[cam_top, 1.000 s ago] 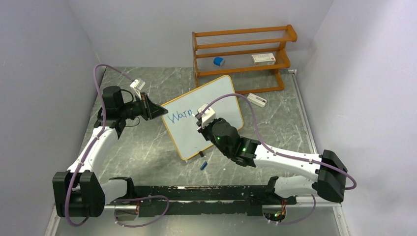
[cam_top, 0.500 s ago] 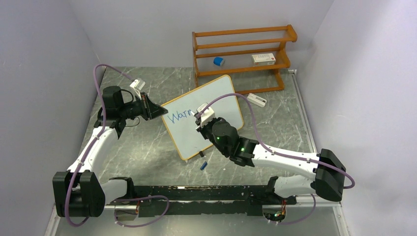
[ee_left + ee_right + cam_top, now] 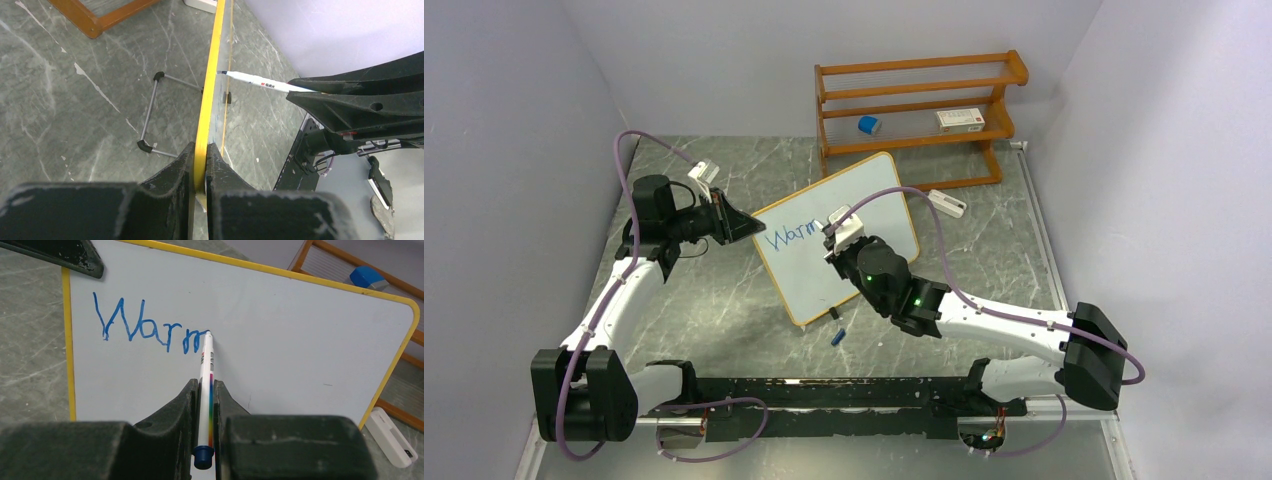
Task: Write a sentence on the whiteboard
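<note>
- Grown by a stroke since a second ago: blue writing (image 3: 150, 325) on the whiteboard (image 3: 300, 340), then reading "Warn", now reading "Warm", the last hump of the m freshly drawn.
- Shifted a touch upward in the top view with that stroke: right gripper (image 3: 206, 390), clamped tight on a slim white pen (image 3: 206, 360), tip touching the board at the upper end of the newest line.
- Unmoved across all three top views: left gripper (image 3: 200, 152), pinched closed on the board's yellow edge (seen edge-on in its own camera), at the left end near the W.
- Propped upright and tilted on wire feet at the centre of the desk (image 3: 724, 300), in front of the wooden rack (image 3: 914, 110) at upper right; white face bare to the right of the word and below it.
- Judged from this: first word nearly finished, most of the sentence left to write, with a steady hold on the edge needed while the pen presses.
</note>
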`<state>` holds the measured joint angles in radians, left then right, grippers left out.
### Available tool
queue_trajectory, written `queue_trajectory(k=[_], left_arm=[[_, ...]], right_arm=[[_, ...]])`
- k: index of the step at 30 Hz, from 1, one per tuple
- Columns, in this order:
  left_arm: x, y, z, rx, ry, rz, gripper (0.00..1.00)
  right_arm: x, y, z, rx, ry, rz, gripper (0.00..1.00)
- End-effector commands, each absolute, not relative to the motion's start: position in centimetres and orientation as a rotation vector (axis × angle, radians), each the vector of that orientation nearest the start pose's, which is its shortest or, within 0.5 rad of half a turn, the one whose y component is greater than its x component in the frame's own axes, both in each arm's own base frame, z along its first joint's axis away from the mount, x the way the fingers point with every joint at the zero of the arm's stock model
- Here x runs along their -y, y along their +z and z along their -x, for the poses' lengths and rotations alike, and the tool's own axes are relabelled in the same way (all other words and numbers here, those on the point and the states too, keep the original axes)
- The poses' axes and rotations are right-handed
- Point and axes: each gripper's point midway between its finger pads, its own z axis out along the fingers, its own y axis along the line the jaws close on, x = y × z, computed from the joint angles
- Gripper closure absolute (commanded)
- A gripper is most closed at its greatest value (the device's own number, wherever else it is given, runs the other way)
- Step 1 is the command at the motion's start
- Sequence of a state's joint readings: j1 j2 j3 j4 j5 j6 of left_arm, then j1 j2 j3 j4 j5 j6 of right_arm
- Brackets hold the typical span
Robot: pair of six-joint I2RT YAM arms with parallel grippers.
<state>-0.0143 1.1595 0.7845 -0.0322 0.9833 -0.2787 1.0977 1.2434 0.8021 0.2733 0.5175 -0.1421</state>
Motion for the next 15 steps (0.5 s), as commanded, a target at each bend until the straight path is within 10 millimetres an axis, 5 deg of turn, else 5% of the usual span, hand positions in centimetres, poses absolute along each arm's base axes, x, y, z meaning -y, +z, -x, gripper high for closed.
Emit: queue_trajectory(k=[1, 15], left_arm=[[14.7, 20.7, -30.2, -1.958, -1.084, -0.369, 0.95], [14.6, 20.8, -30.3, -1.959, -1.079, -0.367, 0.95]], right_arm=[[-30.6, 23.7, -26.8, -1.592, 0.234, 0.648, 1.00], [-29.7, 22.2, -25.7, -1.660, 0.247, 0.689, 1.00]])
